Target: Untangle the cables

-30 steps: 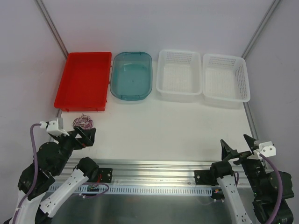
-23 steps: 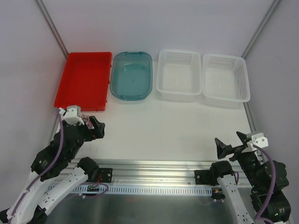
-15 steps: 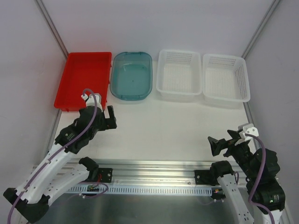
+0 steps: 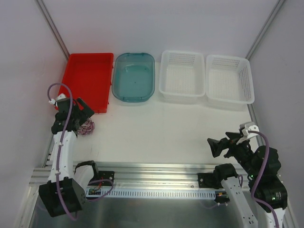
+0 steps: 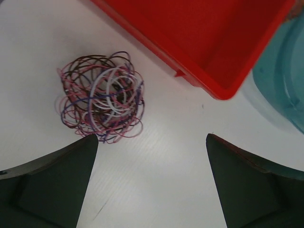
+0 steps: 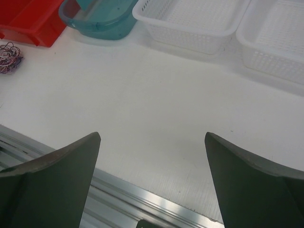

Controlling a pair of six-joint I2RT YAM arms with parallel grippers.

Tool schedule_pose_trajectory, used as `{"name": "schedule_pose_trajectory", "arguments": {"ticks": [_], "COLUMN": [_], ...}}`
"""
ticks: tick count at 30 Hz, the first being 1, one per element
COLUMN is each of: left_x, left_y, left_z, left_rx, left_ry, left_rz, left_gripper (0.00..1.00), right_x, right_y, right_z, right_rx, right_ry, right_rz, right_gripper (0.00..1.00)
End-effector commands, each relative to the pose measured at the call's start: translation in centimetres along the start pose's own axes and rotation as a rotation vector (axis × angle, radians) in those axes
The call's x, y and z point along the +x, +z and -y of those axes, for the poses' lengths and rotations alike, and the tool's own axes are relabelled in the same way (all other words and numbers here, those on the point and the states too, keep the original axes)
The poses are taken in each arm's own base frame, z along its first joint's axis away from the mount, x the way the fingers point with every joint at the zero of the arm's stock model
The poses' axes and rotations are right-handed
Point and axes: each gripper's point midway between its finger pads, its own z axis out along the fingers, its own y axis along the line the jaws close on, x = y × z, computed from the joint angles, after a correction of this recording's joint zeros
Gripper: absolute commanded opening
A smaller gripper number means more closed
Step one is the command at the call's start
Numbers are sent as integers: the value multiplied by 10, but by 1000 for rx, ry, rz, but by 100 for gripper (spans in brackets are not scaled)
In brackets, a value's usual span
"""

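- On the left side of the table (image 4: 166, 128), just in front of the near edge of the red tray (image 4: 85, 80), the cables (image 4: 86, 127) lie as one small clump of white, pink-red, dark brown and violet loops wound together
- Over that spot hangs the left gripper (image 5: 151, 142), jaws spread wide with nothing between them
- Seen from the left wrist, the clump sits off the centre line of the jaws, up beside the tip of the finger (image 5: 61, 180) on that view's left rather than in the gap; whether it touches that finger cannot be told
- Its outline is about as wide as it is tall, so it offers no long axis to line the jaws up with
- Near the table's right front, the right gripper (image 6: 152, 137) is likewise wide open and empty, well apart from the clump; the left arm is plainly the nearer
- The coming move likely calls for a sideways shift that centres the clump between the left jaws before any descent; otherwise one finger may only shove it or snag the outer loops
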Motion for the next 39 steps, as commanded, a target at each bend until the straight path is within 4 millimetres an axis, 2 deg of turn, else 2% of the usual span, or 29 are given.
{"name": "schedule_pose_trajectory", "arguments": {"ticks": [1, 2, 8, 12, 19, 22, 25, 26, 27, 29, 30, 34, 35, 36, 38, 39], "left_x": [-2, -1, 7, 32, 67, 77, 84, 87, 86, 92, 92, 112, 116, 128, 139, 153], "left_y": [18, 23, 49, 70, 88, 90, 89, 88, 87, 83, 81, 69, 66, 59, 49, 40], "left_z": [-21, -36, -47, -60, -72, -72, -69, -65, -61, -49, -43, -12, -3, 16, 35, 52], "left_rx": [-23, -64, -110, -180, -248, -252, -241, -231, -220, -194, -180, -95, -63, 4, 73, 132], "left_ry": [-173, -220, -306, -329, -361, -366, -359, -340, -318, -256, -230, -105, -79, -15, 65, 139], "left_rz": [13, 14, -52, -160, -293, -328, -353, -356, -351, -356, -350, -378, -388, -418, -446, -467], "left_gripper": [99, 99, 99, 99, 98, 89, 69, 63, 51, 39, 28, 13, 11, 10, 11, 12], "right_x": [2, 7, 16, 25, 37, 40, 44, 47, 46, 47, 48, 47, 46, 46, 46, 43], "right_y": [14, 17, 29, 35, 38, 36, 37, 38, 38, 40, 40, 42, 43, 43, 47, 49], "right_z": [-8, -9, -24, -29, -21, -18, -15, -15, -15, -17, -19, -31, -34, -39, -43, -48], "right_rx": [-44, -56, -143, -179, -136, -122, -107, -106, -110, -120, -128, -207, -219, -249, -276, -305], "right_ry": [65, 77, 143, 159, 151, 147, 150, 150, 151, 155, 163, 174, 180, 189, 219, 228], "right_rz": [-33, -48, -70, -111, -159, -160, -166, -171, -169, -172, -176, -173, -169, -176, -185, -176], "right_gripper": [97, 97, 97, 97, 97, 97, 97, 97, 97, 97, 97, 97, 97, 97, 97, 97]}}
